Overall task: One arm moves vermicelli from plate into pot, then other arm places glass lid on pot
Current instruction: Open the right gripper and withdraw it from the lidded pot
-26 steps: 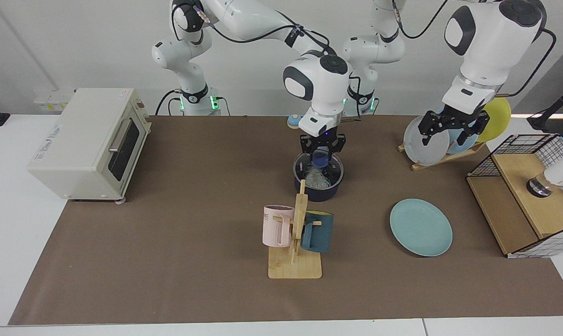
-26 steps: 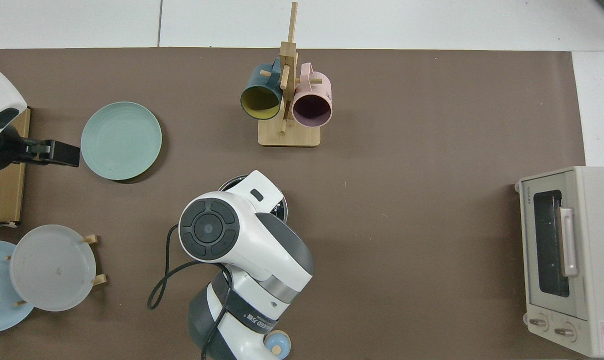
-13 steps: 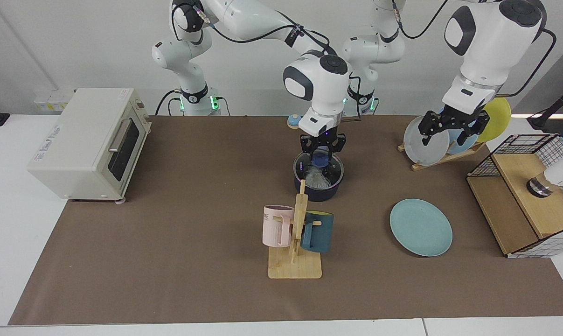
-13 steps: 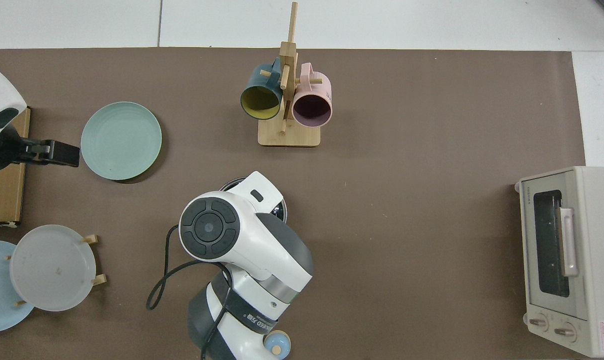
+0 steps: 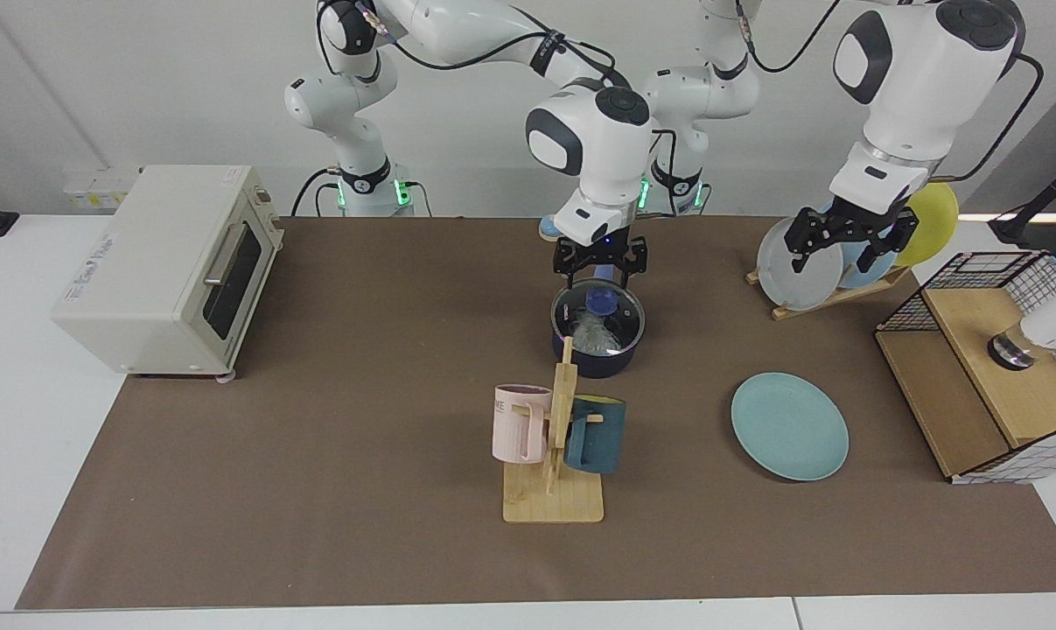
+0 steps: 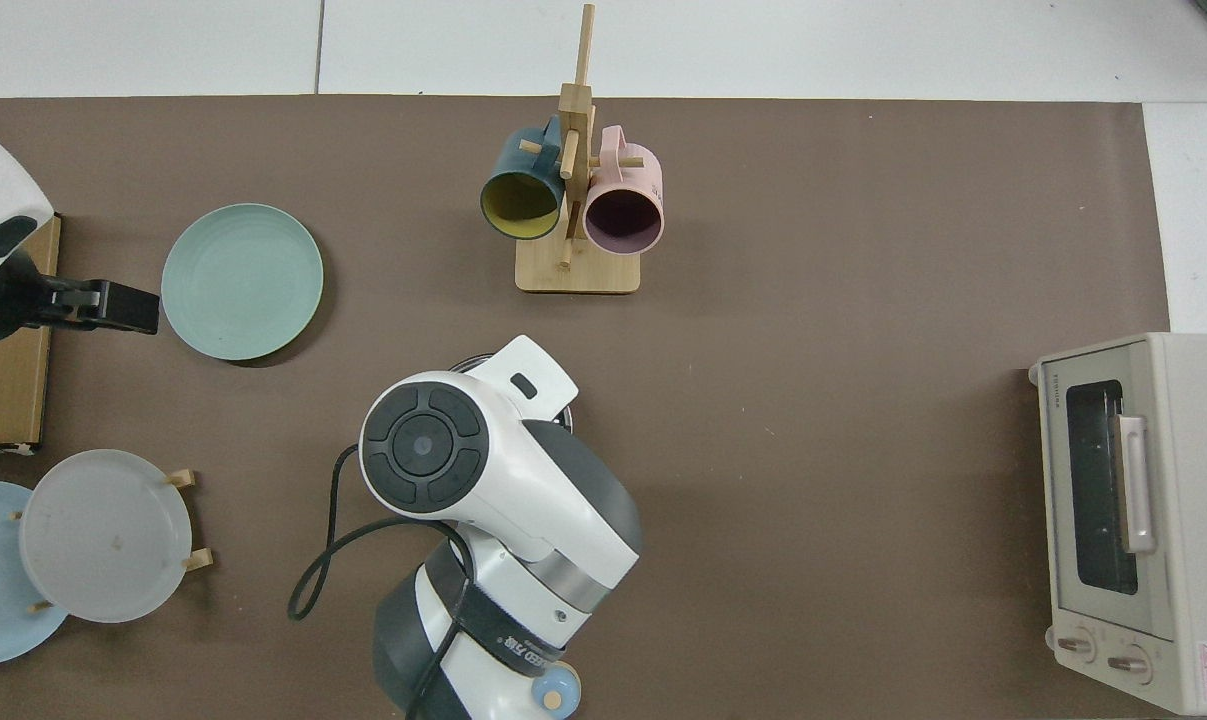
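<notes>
Lid (image 5: 599, 305) seated on pot (image 5: 596, 353), vermicelli (image 5: 595, 331) inside; right claw (image 5: 599, 269) spread just above knob; left claw (image 5: 849, 239) spread, waiting near rack.

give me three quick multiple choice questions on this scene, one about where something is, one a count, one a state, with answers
1. Where is the vermicelli?
A. on the teal plate
B. inside the pot
C. in the pink mug

2. How many mugs hang on the wooden mug stand?
A. one
B. two
C. four

3. What state is the pot in?
A. covered by the glass lid
B. uncovered
C. tipped over

Answers:
1 B, the white strands show through the glass lid, and the teal plate is bare.
2 B, one pink mug and one dark teal mug.
3 A, the lid rests on its rim, the right gripper above it, jaws open.
</notes>
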You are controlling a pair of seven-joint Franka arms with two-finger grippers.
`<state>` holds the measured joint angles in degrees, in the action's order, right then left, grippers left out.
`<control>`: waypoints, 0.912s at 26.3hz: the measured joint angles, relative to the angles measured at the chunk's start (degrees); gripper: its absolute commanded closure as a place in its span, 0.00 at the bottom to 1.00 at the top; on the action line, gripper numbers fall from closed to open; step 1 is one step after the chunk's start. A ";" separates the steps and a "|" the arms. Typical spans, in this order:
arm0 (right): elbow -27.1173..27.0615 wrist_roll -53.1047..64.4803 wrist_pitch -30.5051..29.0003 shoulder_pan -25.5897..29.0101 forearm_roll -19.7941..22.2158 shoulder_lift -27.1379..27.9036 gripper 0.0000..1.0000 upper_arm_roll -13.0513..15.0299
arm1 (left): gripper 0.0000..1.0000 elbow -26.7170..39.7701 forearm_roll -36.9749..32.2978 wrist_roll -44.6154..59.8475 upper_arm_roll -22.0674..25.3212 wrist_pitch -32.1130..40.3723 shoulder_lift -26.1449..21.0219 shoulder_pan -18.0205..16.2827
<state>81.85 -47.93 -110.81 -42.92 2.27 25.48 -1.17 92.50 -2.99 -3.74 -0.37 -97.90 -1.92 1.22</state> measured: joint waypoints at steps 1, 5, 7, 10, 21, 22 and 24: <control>-0.20 0.00 0.70 0.12 0.00 -0.70 0.00 0.27 | 0.00 0.00 0.00 0.00 0.00 0.00 0.00 0.00; -0.41 0.02 5.20 2.80 0.06 -5.10 0.00 0.95 | 0.00 0.00 0.00 0.00 0.00 0.00 0.00 0.00; -0.04 1.02 8.47 5.86 0.08 -8.29 0.00 1.02 | 0.00 0.00 0.00 0.00 0.00 0.00 0.00 0.00; 1.88 5.72 12.87 11.68 0.16 -13.89 0.00 1.12 | 0.00 0.00 0.00 0.00 0.00 0.00 0.00 0.00; 10.47 24.60 15.01 29.89 0.41 -24.19 0.00 1.33 | 0.00 0.00 0.00 0.00 0.00 0.01 0.00 0.00; 10.60 26.21 15.01 30.91 0.41 -24.25 0.00 1.33 | 0.00 0.00 0.00 0.00 0.00 0.01 0.00 0.00; 10.76 29.28 15.01 32.80 0.41 -24.27 0.00 1.32 | 0.00 0.00 0.00 0.00 0.00 0.01 0.00 0.00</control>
<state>92.62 -18.65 -95.80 -10.12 2.68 1.21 0.15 92.50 -2.99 -3.74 -0.37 -97.90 -1.92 1.22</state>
